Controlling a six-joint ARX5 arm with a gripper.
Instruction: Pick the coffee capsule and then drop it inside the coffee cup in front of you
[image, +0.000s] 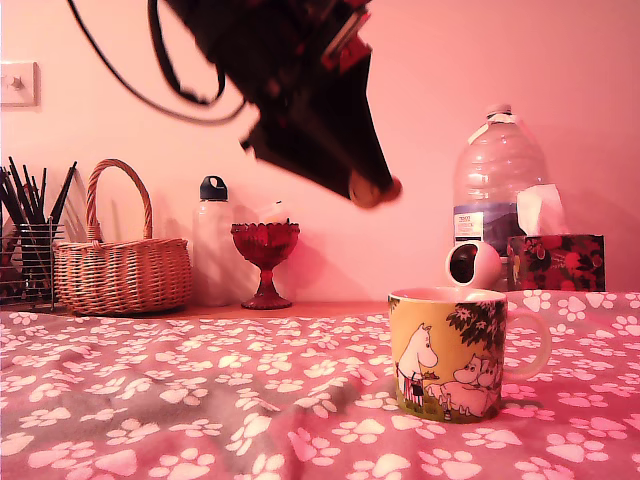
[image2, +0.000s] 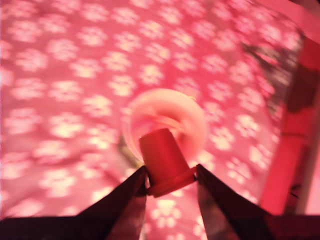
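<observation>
Gripper (image2: 171, 181) clamped on coffee capsule (image2: 162, 157) at its rim, held in the air. In exterior view, capsule at gripper tip sits at about 11 o'clock above coffee cup (image: 450, 355), clear of it. Cup stands upright on paw-print cloth (image: 200, 400). Wrist view blurred; cup mouth shows behind the capsule.

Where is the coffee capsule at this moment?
The coffee capsule is held in the gripper, in the air above the coffee cup, slightly toward the exterior view's left of it.
</observation>
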